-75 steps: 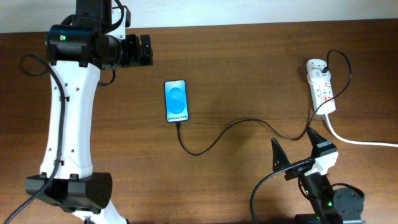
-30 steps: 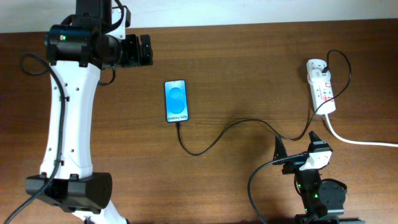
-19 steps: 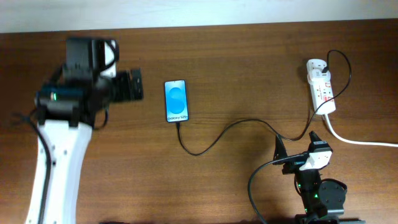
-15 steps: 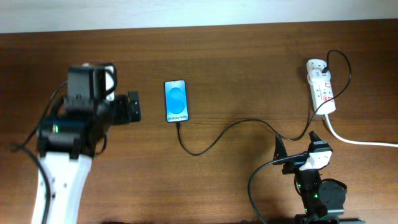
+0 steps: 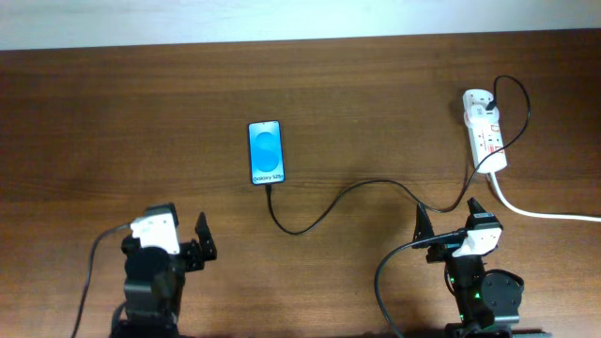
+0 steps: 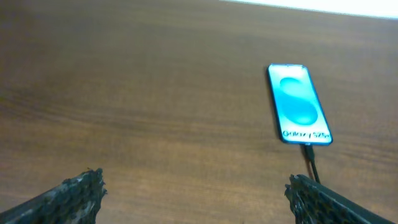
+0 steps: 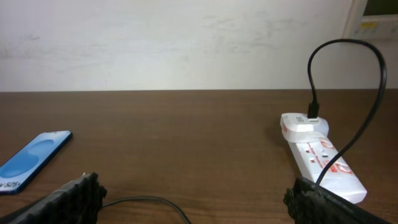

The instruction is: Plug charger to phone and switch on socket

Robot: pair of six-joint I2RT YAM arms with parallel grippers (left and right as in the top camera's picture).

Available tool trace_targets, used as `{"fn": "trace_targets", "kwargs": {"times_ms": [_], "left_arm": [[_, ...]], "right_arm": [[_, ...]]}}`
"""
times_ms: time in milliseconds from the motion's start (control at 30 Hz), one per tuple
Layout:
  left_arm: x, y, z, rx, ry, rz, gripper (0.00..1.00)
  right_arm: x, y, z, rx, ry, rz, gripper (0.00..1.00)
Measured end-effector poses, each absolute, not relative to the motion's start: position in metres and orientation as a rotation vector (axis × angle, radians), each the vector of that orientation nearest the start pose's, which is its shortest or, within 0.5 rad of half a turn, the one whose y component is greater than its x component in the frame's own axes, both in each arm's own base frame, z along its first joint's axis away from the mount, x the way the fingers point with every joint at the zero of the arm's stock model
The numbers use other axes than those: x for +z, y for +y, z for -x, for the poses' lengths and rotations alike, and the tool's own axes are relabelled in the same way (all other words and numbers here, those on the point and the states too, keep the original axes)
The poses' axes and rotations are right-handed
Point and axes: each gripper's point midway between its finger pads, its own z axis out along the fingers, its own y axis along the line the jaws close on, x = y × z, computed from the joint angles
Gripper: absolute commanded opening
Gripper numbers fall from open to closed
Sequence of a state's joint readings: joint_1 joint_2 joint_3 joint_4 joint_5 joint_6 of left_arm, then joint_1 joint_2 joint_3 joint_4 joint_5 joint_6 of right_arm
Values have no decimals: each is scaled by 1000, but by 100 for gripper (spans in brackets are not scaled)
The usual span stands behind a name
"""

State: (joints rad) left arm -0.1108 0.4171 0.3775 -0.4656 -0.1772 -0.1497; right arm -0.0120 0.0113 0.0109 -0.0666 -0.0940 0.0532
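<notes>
Phone (image 5: 267, 152) lies flat on the brown wooden table (image 5: 394, 84), screen up and shining blue, a little left of the middle. Its short lower edge points toward the two arms. The charger (image 5: 376, 183), a thin black cable, meets this lower edge. From where I stand the plug tip looks to be in the phone, but I cannot say how deep it sits. From there the cable makes a loop toward the near side, rises in a soft arch, passes just in front of the right arm and climbs to the socket (image 5: 485, 131).

The socket is a white strip near the right edge of the table, well apart from the phone. At its far end a small white adapter (image 7: 300, 126) is plugged in, and the black cable stands up from it in a tall bow. The red marks on the strip are too small for me to tell whether the switch is on or off. A thick white cord (image 5: 540, 212) leaves the strip toward the right.

Both arms are folded low at the near edge. The left gripper (image 6: 194, 190) has its fingers spread wide with only bare table between them, and it faces the phone from a distance. The right gripper (image 7: 193, 190) is spread just as wide and grasps nothing. It looks across the table to the pale wall (image 7: 155, 43), the socket ahead on its right.
</notes>
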Motion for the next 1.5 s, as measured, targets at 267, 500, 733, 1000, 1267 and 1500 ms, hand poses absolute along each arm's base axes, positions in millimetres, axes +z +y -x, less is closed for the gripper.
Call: {"fn": "trace_targets", "kwargs": {"times_ms": [267, 500, 733, 1000, 1267, 1500], "left_arm": [[148, 3, -249, -19, 1826, 161, 99], [179, -8, -248, -51, 1621, 47, 100], [170, -3, -249, 31, 1600, -49, 99], [157, 3, -246, 59, 1649, -39, 99], [157, 3, -246, 58, 1649, -39, 99], [157, 3, -246, 59, 1649, -39, 99]], "right_arm": [[160, 13, -246, 108, 1638, 19, 98], [160, 13, -246, 108, 1638, 18, 98], [160, 13, -246, 109, 1638, 19, 98], [160, 13, -246, 108, 1638, 19, 98], [160, 13, -246, 108, 1638, 19, 98], [160, 13, -246, 108, 1638, 19, 98]]}}
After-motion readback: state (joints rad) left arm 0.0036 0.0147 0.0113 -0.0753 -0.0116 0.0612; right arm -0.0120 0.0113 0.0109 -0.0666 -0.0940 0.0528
